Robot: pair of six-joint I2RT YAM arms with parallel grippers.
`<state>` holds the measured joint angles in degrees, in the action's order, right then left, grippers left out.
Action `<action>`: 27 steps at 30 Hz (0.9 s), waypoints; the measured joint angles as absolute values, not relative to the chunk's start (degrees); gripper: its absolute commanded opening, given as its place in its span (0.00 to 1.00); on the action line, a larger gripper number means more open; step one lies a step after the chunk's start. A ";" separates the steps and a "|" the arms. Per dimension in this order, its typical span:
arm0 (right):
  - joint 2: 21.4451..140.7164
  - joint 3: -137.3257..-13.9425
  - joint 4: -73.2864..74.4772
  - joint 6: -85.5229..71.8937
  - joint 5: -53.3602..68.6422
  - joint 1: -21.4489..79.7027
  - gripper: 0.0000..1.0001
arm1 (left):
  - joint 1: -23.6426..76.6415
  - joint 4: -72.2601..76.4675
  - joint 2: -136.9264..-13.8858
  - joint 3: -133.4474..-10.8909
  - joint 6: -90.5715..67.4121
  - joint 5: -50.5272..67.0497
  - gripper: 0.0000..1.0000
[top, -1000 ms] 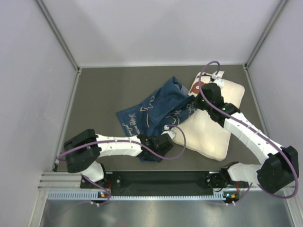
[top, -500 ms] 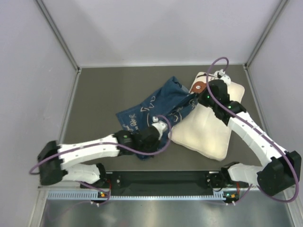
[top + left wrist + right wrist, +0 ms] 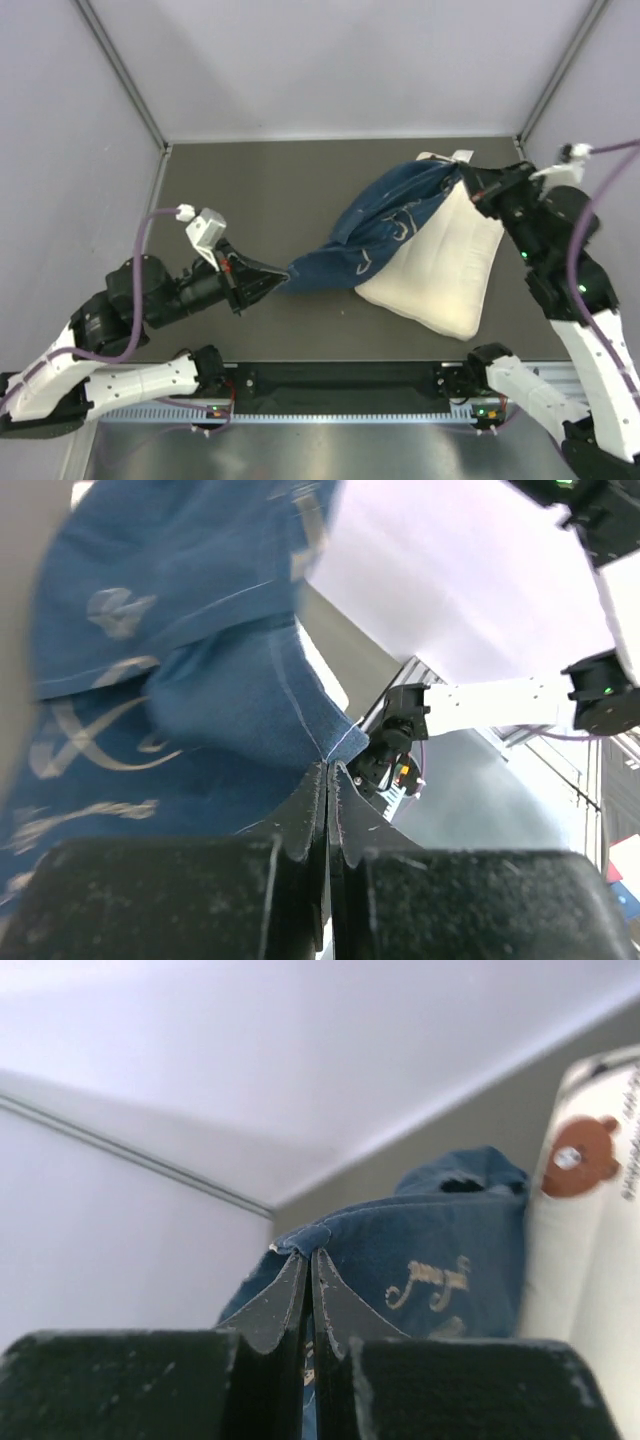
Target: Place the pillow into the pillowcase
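Note:
The dark blue pillowcase point(image 3: 375, 228) hangs stretched in the air between my two grippers, over the left part of the cream pillow point(image 3: 445, 270), which lies on the table at the right. My left gripper point(image 3: 283, 277) is shut on the pillowcase's lower left corner point(image 3: 250, 695). My right gripper point(image 3: 463, 180) is shut on its upper right edge point(image 3: 400, 1250), above the pillow's far end. The pillow's brown bear print point(image 3: 583, 1155) shows in the right wrist view beside the blue fabric.
Grey walls enclose the table point(image 3: 250, 190) at the left, back and right. The metal rail point(image 3: 330, 385) with both arm bases runs along the near edge. The right arm's base point(image 3: 400, 745) shows in the left wrist view.
Both arms have pulled apart and lifted: the left gripper drew the pillowcase corner left, the right gripper took its far edge up and right. The crumpled case is now stretched taut.

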<state>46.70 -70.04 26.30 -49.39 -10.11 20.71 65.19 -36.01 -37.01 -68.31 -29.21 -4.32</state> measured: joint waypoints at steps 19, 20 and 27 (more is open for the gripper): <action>43.24 -83.13 24.01 -51.75 -11.88 20.71 0.00 | 66.00 -31.73 -34.22 -72.27 -26.55 -16.71 0.00; 45.65 -81.71 23.31 -52.01 -11.46 20.71 0.00 | 66.11 -32.99 -36.40 -72.27 -27.42 -18.39 0.00; 65.47 -66.00 18.11 -54.68 -8.86 21.71 0.00 | 63.55 -36.40 -47.53 -68.75 -29.87 -23.92 0.00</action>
